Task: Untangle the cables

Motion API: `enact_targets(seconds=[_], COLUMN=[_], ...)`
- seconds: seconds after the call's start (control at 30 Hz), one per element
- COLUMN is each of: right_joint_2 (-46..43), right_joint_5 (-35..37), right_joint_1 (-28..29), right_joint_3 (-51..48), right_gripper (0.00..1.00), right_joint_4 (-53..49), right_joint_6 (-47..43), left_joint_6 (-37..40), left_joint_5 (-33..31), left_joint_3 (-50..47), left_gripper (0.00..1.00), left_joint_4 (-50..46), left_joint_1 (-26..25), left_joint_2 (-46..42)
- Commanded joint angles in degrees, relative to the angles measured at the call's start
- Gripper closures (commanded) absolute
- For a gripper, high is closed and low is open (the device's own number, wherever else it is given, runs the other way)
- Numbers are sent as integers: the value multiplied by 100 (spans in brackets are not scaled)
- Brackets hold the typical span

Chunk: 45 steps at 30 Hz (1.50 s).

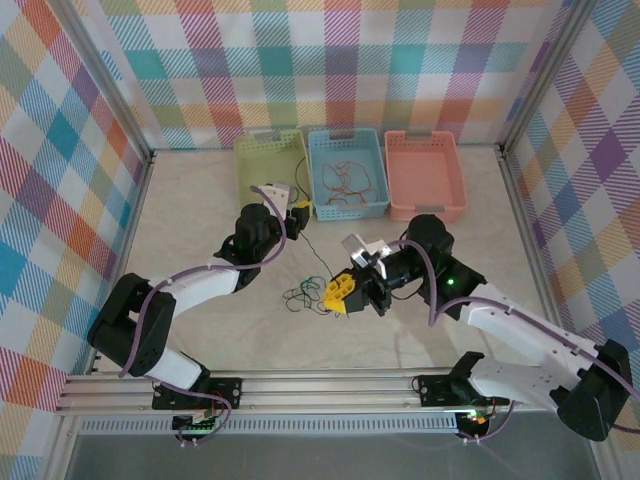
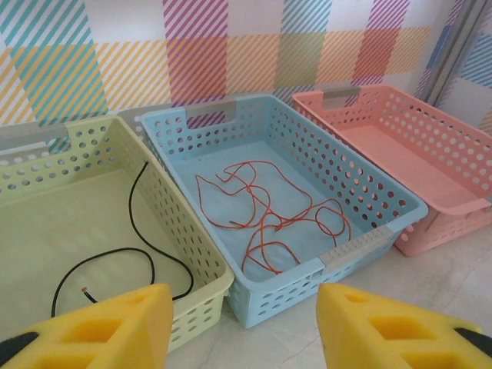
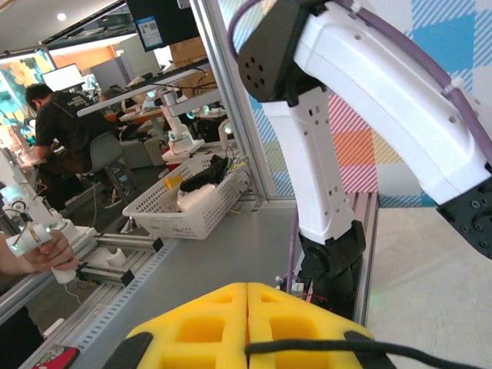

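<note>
An orange cable (image 2: 269, 207) lies coiled in the blue basket (image 2: 361, 250). In the green basket (image 2: 204, 296) rests a black cable (image 2: 142, 254), and a thin black strand (image 1: 308, 248) runs over the table from that basket's near rim toward a green and black tangle (image 1: 303, 293). My left gripper (image 2: 242, 300) hovers at the near corners of these two baskets, open, with nothing between its yellow fingers (image 2: 115, 327). My right gripper (image 1: 337, 293) sits just right of the tangle. Its pads (image 3: 200, 330) are pressed together, and a dark cable (image 3: 346, 347) comes out of the seam.
An empty pink basket (image 2: 400, 146) stands to the right of the blue one; all three line the back wall (image 1: 330, 70). Checked side walls and metal posts (image 1: 520, 170) frame the table. The arm bases sit on the front rail (image 1: 320, 395).
</note>
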Motion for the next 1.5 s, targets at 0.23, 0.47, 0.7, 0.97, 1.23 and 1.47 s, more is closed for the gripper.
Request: enact_targets(seconds=[0.23,0.47,0.7,0.97,1.23,1.47], right_joint_2=[-801,-1281,-1630,-2077,-2848,-2660], right_joint_5=[337,479,804,1473,2497,3119], right_joint_1=[18,19,10,8,10,6], right_joint_3=[-204,-278,-363,-493,-639,-654], right_gripper=[100,100,100,100,100,100], right_joint_4=[21,-13,-16,42,-291,-451], right_joint_6=[-307,-353,-406,-434,-713,-832], left_joint_6=[-85,-97,-267,-28,-292,-517], left_joint_5=[44,-85,-174,-508,-804,-669], left_joint_3=[-42,-90,-202,-262,-273,-266], left_gripper=[44,43,38,35,34,34], left_joint_4=[-59,-196,-251,-431,-791,-1000], left_joint_1=[167,367,709,808,1282,1397], left_joint_2=[-95,-131,-234,-335,-445,-506])
